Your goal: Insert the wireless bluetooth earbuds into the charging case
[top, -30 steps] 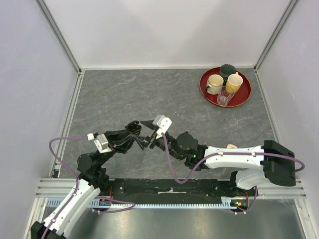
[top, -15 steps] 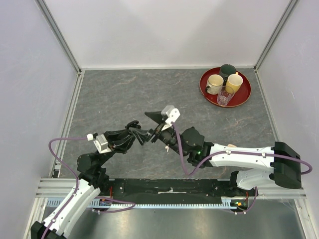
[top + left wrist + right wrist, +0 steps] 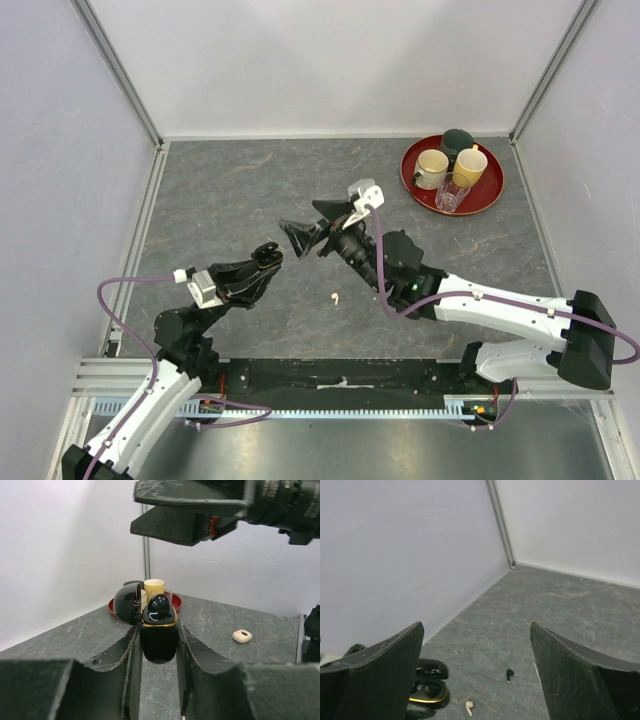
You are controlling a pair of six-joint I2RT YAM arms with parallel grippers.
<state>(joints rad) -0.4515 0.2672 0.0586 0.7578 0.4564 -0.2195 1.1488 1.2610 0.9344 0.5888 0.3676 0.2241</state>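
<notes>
"While the left fingers [image 3: 100, 680] sit clamped on the black charging case [image 3: 159, 641], has the other arm gone off somewhere?"

"It has. A second ago the right fingers [image 3: 375, 675] were nose to nose with the case. Now they're drawn back toward the far right, well apart from it, and spread wide."

"And the case itself?"

"About where it was, gripped on both sides by the left fingers, with its lid [image 3: 126, 604] flipped open to one side. Something glossy and black humps out of the mouth, but I can't tell whether that's a bud."

"Where are the earbuds, then?"

"One cream earbud [image 3: 334, 297] lies on the table [image 3: 220, 190], near the case and between the two arms. The right arm covered that patch a second ago, so it didn't show then. From the right wrist I can also see a black earbud [image 3: 509, 674] on the table close by it, the two not touching."

"And the red tray [image 3: 488, 195]?"

"Hasn't budged. It's in the far right corner with its cups [image 3: 432, 168] standing on it."
</notes>
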